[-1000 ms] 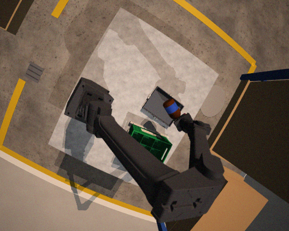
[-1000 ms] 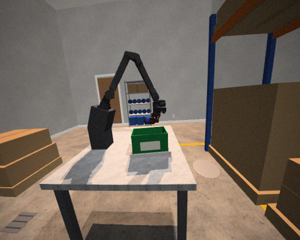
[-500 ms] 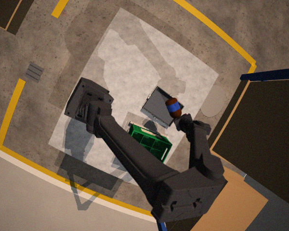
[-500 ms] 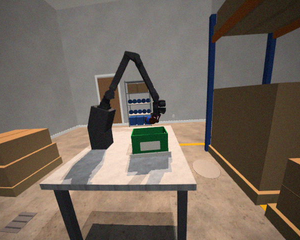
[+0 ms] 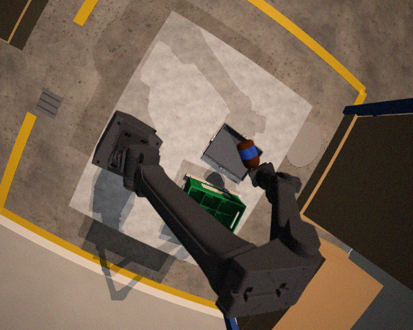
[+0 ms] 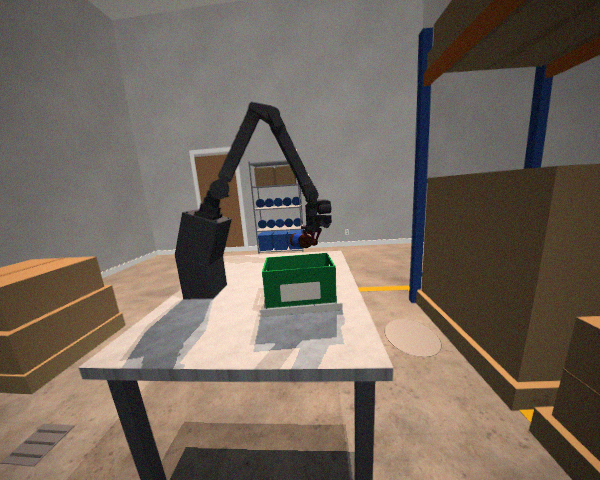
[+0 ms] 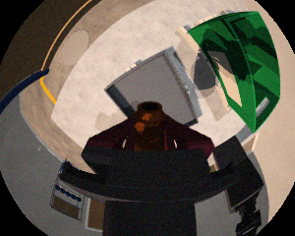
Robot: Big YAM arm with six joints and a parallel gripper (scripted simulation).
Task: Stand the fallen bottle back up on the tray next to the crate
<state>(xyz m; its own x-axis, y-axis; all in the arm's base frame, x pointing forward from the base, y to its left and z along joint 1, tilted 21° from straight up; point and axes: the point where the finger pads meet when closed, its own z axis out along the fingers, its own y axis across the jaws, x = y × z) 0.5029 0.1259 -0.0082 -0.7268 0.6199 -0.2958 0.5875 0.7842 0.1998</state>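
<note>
Lying close to horizontal, the bottle (image 5: pixel 248 154) is held in the air above the tray's (image 5: pixel 224 150) far edge, its long axis running out from the gripper (image 5: pixel 257 172) toward the tray; which end leads I cannot tell. Dark red body, one blue band. The jaws are clenched on the bottle. One grey tray and one green crate (image 5: pixel 217 203) sit just beside each other on the pale table (image 6: pixel 222 351). The arm's dark base (image 6: pixel 199 258) stands at the middle of the table's left edge. Room: grey walls, concrete floor with yellow lines, a brown door (image 6: pixel 213 175), two racks, cardboard boxes (image 6: pixel 42 310) at both sides.
</note>
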